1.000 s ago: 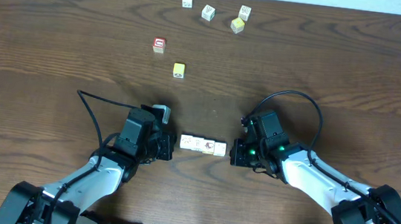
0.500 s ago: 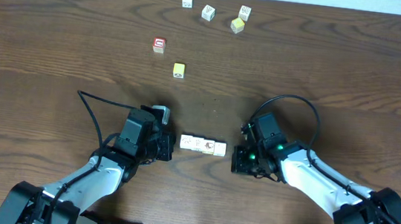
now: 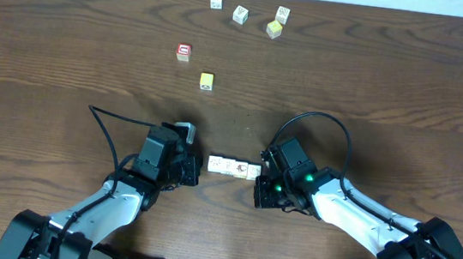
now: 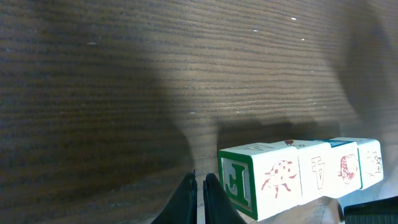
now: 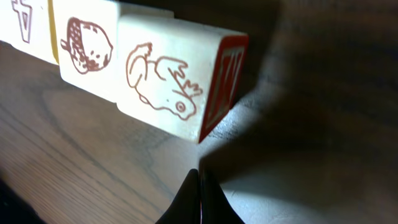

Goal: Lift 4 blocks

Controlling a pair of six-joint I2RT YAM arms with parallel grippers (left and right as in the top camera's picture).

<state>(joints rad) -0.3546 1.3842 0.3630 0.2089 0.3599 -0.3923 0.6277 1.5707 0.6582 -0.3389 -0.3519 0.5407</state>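
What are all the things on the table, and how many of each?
row of blocks: four, cream with red and green pictures, side by side between the two arms
white blocks: three, white, near the table's far edge
yellow blocks: two, yellow, one next to the white blocks, one nearer the middle
red block: one, red, up and left of the nearer yellow one
table: one, dark brown wood, under everything
left fingers: two, black, shut, by the row's left end
right fingers: two, black, shut, by the row's right end
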